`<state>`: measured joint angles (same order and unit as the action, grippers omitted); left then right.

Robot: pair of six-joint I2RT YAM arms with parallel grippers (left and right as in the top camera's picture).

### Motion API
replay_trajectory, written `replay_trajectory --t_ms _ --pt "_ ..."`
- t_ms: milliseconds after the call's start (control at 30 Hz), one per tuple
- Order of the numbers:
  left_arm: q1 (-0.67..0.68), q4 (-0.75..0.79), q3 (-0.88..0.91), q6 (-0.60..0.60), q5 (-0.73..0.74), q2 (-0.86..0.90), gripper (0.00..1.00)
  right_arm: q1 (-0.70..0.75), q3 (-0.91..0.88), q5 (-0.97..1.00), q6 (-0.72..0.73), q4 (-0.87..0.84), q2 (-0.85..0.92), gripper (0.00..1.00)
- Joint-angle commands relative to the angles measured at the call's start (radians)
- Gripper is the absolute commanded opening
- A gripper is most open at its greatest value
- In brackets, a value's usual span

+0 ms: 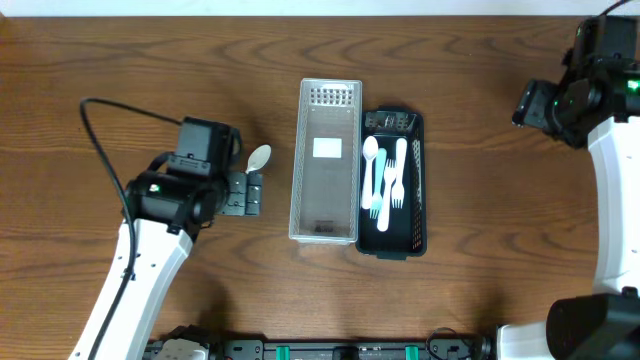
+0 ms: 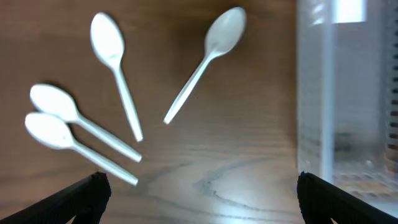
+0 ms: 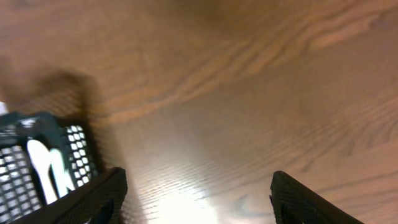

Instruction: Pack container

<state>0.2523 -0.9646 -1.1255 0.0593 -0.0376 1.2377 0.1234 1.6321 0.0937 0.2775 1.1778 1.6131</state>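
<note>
Inspecting the left side of the brown wooden table first, we find the left gripper spread wide. Its two black fingertips sit at the bottom corners of the left wrist view, and nothing is held between them.

Four white plastic spoons lie loose on the wood ahead of that open claw. They are fanned out, bowls away from the fingers and handles converging toward the gap. None touches either finger. The two lower-left spoons lie side by side, very close together.

From overhead, only one spoon bowl shows, just beside the gripper. The arm hides the rest.

We note the clear rectangular plastic container standing just right of the spoons. Its wall fills the right edge of the left wrist view.

Against its far side stands the black perforated plastic basket. White plastic cutlery, a spoon and forks, lies lengthwise inside it.

The right gripper is likewise open and empty, its fingertips over bare wood. A corner of the basket shows at the left of its view. Overhead, that arm sits at the far right, well apart from the basket.
</note>
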Motion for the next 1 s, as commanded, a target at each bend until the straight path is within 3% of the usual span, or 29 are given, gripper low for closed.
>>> replay_trajectory --t_ms 0,267,533,967 --pt "-0.004 -0.019 -0.127 -0.124 0.04 0.062 0.98 -0.005 -0.069 -0.02 -0.013 -0.026 0.009 0.77" --pt "-0.076 -0.22 -0.515 -0.29 0.083 0.394 0.98 -0.007 -0.155 -0.046 -0.013 -0.079 0.009 0.77" --pt "-0.082 -0.163 -0.506 -0.362 0.082 0.592 0.98 -0.007 -0.155 -0.046 -0.013 -0.082 0.009 0.78" --pt "-0.115 -0.024 -0.403 -0.362 0.082 0.805 0.98 -0.007 -0.155 -0.046 -0.016 -0.082 0.009 0.78"
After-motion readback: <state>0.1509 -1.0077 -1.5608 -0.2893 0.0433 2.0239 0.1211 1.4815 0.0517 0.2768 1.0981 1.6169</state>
